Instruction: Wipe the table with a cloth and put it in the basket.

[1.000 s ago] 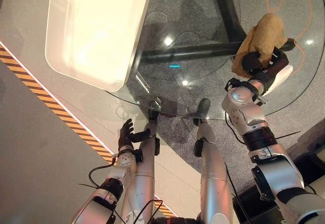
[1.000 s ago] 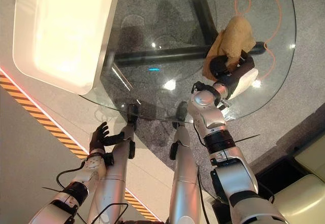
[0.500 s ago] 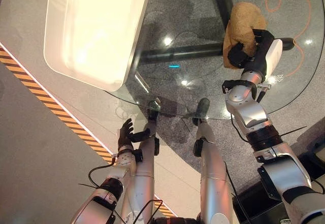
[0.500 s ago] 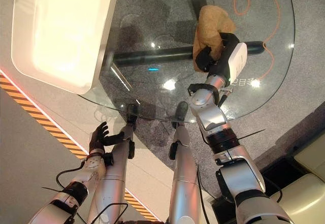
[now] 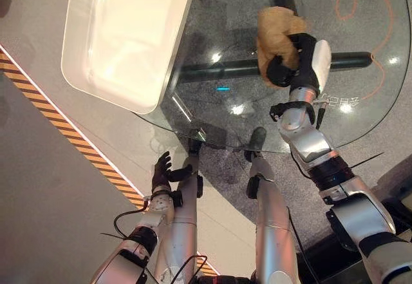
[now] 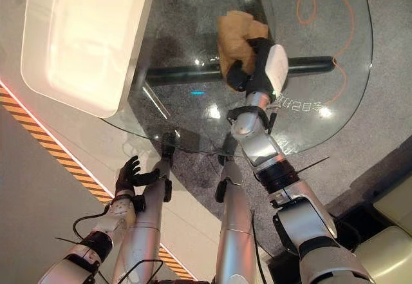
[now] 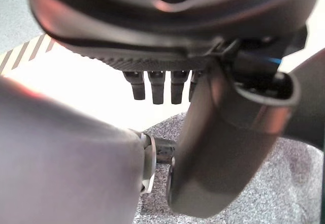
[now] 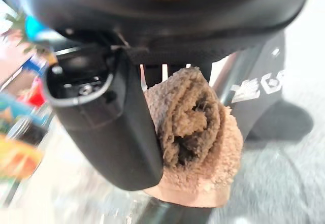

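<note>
The right robot hand (image 5: 297, 65) clutches the bunched cloth (image 5: 275, 31) on the glass worktop (image 5: 380, 97); the white basket (image 5: 122, 36) sits well apart, and the left robot hand (image 5: 161, 170) hangs slack-fingered.

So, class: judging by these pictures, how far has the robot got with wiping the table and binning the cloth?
Done: the right hand has the brown cloth gripped. In hand: it holds the cloth bunched over the middle of the glass table, mid-wipe by the look of it. Left: finish wiping and drop the cloth in the white basket at the table's left end, which looks empty. The left hand hangs open below the table edge.
</note>
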Controlling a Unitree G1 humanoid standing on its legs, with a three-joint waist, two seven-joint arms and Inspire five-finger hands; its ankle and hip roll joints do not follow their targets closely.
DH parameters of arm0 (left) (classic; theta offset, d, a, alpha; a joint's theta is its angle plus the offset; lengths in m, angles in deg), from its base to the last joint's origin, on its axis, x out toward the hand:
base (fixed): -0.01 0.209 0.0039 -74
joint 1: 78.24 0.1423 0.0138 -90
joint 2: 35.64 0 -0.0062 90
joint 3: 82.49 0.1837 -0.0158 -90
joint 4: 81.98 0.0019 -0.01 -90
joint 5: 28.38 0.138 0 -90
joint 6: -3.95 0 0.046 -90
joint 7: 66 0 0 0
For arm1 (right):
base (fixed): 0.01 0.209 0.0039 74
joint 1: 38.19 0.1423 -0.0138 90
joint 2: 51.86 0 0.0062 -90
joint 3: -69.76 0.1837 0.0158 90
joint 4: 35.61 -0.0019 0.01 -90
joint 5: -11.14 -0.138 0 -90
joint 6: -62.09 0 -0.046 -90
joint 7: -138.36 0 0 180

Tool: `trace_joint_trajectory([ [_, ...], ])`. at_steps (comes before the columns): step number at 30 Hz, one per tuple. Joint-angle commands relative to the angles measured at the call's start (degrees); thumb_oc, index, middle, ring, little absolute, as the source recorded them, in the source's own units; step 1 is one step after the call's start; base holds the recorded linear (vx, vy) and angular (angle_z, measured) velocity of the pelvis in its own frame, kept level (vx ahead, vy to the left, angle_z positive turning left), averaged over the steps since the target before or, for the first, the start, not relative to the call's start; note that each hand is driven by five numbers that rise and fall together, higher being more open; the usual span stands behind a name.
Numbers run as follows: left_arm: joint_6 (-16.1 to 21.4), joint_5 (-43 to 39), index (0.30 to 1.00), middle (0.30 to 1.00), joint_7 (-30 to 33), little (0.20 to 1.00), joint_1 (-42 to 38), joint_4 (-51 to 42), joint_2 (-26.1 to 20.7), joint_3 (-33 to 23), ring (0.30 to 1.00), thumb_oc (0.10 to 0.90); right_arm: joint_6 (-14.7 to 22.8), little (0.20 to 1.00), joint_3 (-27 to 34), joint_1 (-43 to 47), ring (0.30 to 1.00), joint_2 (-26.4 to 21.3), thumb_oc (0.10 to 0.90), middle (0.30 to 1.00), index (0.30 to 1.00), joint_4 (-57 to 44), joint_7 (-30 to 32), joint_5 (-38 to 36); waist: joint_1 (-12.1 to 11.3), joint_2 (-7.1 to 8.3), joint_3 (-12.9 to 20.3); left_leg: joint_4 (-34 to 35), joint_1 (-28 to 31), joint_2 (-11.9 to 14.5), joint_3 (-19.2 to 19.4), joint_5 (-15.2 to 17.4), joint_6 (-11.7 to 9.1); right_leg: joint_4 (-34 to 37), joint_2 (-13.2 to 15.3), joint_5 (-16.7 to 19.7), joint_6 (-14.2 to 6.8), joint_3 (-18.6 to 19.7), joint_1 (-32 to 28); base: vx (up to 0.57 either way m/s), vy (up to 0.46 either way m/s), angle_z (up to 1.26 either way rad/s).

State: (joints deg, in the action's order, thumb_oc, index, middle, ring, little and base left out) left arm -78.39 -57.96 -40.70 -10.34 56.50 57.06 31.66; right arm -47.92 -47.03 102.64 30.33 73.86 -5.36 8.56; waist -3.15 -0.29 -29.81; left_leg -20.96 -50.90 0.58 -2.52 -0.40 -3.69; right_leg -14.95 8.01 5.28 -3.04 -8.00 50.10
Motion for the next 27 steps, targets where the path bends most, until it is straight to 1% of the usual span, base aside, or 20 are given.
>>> trace_joint_trajectory([
  [1, -1.23, 1.27, 0.900, 0.900, -0.09, 0.900, 8.69, 0.15, 2.52, 2.93, 0.900, 0.800, 4.97, 0.200, -9.03, -1.19, 0.300, 8.00, 0.100, 0.300, 0.300, -6.50, -9.13, 1.27, -2.05, -1.60, 0.02, 1.08, -0.28, -5.82, 3.42, 1.36, 4.82, 0.40, -2.18, 0.62, -1.81, -0.24, 0.57, 0.00, 0.000, 0.00],
  [6, -1.50, 0.90, 0.900, 0.900, 0.16, 0.900, 8.50, -0.23, 2.14, 3.21, 0.900, 0.800, 7.85, 0.200, -10.76, -2.06, 0.300, 9.16, 0.100, 0.300, 0.300, -7.42, -10.76, 1.77, -2.07, -1.54, 0.02, 0.71, -0.49, -5.67, 3.52, 1.37, 4.74, -0.03, -2.10, 0.62, -2.00, -0.35, 0.82, 0.00, 0.000, 0.00],
  [8, -1.60, 0.78, 0.900, 0.900, 0.13, 0.900, 8.47, -0.34, 2.04, 3.18, 0.900, 0.800, 8.07, 0.200, -10.94, -2.16, 0.300, 9.26, 0.100, 0.300, 0.300, -7.60, -10.74, 1.56, -2.06, -1.53, 0.02, 0.72, -0.44, -5.65, 3.52, 1.36, 4.76, -0.07, -2.14, 0.62, -2.01, -0.33, 0.79, 0.00, 0.000, 0.00],
  [9, -1.76, 0.69, 0.900, 0.900, 0.01, 0.900, 8.44, -0.45, 1.89, 3.07, 0.900, 0.800, 8.76, 0.200, -11.03, -2.46, 0.300, 9.38, 0.100, 0.300, 0.300, -7.90, -11.19, 1.30, -2.03, -1.46, 0.02, 0.71, -0.34, -5.58, 3.53, 1.40, 4.76, -0.10, -2.14, 0.59, -2.07, -0.34, 0.66, 0.00, 0.000, 0.03],
  [14, -1.75, 0.21, 0.900, 0.900, -0.03, 0.900, 8.30, -0.35, 1.57, 3.21, 0.900, 0.800, 9.40, 0.200, -11.65, -3.16, 0.300, 9.31, 0.100, 0.300, 0.300, -8.60, -12.27, 2.16, -1.87, -1.32, 0.02, 0.43, -0.59, -5.50, 3.55, 1.45, 4.80, -0.32, -2.21, 0.69, -2.19, -0.26, 0.94, 0.00, -0.001, 0.03],
  [20, -2.27, 0.14, 0.900, 0.900, 0.16, 0.900, 8.21, -0.50, 1.30, 3.25, 0.900, 0.800, 9.63, 0.200, -12.24, -3.86, 0.300, 8.98, 0.100, 0.300, 0.300, -9.29, -11.79, 2.25, -1.73, -1.08, 0.02, 0.34, -0.56, -5.34, 3.57, 1.51, 4.84, -0.47, -2.22, 0.82, -2.35, -0.24, 0.97, 0.00, 0.000, 0.00],
  [24, -2.06, 0.35, 0.900, 0.900, 0.18, 0.900, 8.38, -0.23, 1.18, 3.17, 0.900, 0.800, 10.77, 0.200, -11.85, -4.14, 0.300, 8.38, 0.100, 0.300, 0.300, -9.37, -11.85, 1.83, -1.59, -0.99, 0.02, 0.29, -0.64, -5.31, 3.57, 1.54, 4.85, -0.36, -2.23, 1.01, -2.39, -0.17, 1.09, 0.00, 0.000, 0.00],
  [27, -1.88, 0.27, 0.900, 0.900, -0.02, 0.900, 8.66, -0.08, 0.95, 3.00, 0.900, 0.800, 11.58, 0.200, -11.80, -4.40, 0.300, 7.82, 0.100, 0.300, 0.300, -9.97, -13.34, 2.14, -1.47, -1.07, 0.02, 0.18, -0.68, -5.24, 3.70, 1.61, 4.86, -0.52, -2.20, 1.03, -2.42, -0.08, 1.24, 0.00, 0.000, 0.00],
])
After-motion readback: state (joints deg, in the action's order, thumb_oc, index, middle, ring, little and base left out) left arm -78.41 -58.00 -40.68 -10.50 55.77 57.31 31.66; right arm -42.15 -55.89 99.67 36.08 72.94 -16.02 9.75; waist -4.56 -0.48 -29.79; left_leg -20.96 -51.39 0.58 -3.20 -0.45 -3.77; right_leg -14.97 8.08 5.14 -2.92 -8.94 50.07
